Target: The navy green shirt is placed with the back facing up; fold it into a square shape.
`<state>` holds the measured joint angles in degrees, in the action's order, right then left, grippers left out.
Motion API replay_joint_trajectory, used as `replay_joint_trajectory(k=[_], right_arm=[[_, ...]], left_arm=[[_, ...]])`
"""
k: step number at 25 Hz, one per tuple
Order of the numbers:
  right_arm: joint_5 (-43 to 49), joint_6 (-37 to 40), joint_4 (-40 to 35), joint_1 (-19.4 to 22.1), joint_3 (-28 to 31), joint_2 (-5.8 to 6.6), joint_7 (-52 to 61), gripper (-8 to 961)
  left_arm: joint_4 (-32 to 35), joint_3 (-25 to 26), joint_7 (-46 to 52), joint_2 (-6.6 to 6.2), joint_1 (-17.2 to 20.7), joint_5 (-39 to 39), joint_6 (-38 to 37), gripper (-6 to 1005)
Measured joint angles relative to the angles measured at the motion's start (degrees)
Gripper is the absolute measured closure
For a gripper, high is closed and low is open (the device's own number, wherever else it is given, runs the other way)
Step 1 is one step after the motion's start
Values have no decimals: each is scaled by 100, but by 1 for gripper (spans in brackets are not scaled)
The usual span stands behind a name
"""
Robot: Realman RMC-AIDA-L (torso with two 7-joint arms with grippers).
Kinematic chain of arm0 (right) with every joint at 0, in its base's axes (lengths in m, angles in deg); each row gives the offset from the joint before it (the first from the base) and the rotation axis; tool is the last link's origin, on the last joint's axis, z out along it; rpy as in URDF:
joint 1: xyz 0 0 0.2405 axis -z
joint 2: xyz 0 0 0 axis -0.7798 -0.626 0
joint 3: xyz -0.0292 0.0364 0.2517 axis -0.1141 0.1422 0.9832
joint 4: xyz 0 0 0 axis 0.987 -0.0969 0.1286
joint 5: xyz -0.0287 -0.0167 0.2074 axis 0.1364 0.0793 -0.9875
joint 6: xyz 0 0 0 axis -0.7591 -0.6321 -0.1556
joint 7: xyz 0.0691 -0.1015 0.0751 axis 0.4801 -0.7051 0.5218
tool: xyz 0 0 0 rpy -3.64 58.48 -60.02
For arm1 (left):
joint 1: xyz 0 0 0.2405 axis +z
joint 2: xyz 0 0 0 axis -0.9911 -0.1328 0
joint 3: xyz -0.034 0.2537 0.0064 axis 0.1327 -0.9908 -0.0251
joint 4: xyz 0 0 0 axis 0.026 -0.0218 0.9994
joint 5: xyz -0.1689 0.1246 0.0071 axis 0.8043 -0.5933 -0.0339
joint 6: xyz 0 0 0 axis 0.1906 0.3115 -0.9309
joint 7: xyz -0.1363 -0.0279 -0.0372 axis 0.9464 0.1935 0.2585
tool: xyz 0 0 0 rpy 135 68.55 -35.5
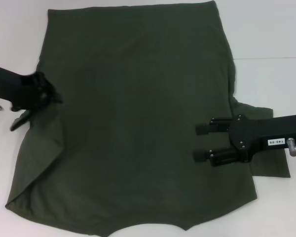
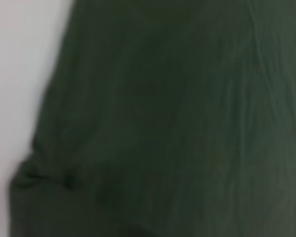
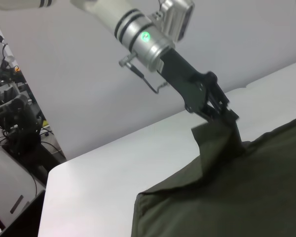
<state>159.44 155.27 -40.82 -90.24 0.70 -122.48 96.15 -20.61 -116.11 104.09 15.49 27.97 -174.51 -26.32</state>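
Note:
The dark green shirt (image 1: pixel 138 123) lies spread over most of the white table, plain side up, with no lettering showing. My left gripper (image 1: pixel 45 98) is at the shirt's left edge, shut on a pinch of cloth. The right wrist view shows this left gripper (image 3: pixel 221 109) holding that fold raised in a peak above the table. My right gripper (image 1: pixel 201 142) hovers open over the shirt's right part, its fingers pointing toward the middle, beside the right sleeve (image 1: pixel 269 170). Shirt cloth (image 2: pixel 177 123) fills the left wrist view.
Bare white table (image 1: pixel 271 29) shows right of the shirt and at the far left (image 1: pixel 10 34). A seam (image 1: pixel 271 58) crosses the table at right. Beyond the table's edge in the right wrist view stands dark equipment with cables (image 3: pixel 15 128).

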Motion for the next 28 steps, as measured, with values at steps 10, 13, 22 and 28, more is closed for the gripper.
replay_joint_trajectory(k=[10, 13, 22, 28], right_arm=[[0, -92, 0, -7, 1, 2, 68, 68], [0, -93, 0, -12, 5, 2, 76, 68], [0, -90, -29, -34, 24, 1, 159, 71], [0, -83, -54, -31, 31, 14, 203, 73]], left_arm=[[-41, -36, -239, 777, 35, 378, 979, 509], [-43, -43, -291, 853, 37, 393, 991, 424], [239, 9, -1124, 523, 731, 1688, 164, 223], [248, 15, -1515, 388, 1565, 2555, 427, 126]])
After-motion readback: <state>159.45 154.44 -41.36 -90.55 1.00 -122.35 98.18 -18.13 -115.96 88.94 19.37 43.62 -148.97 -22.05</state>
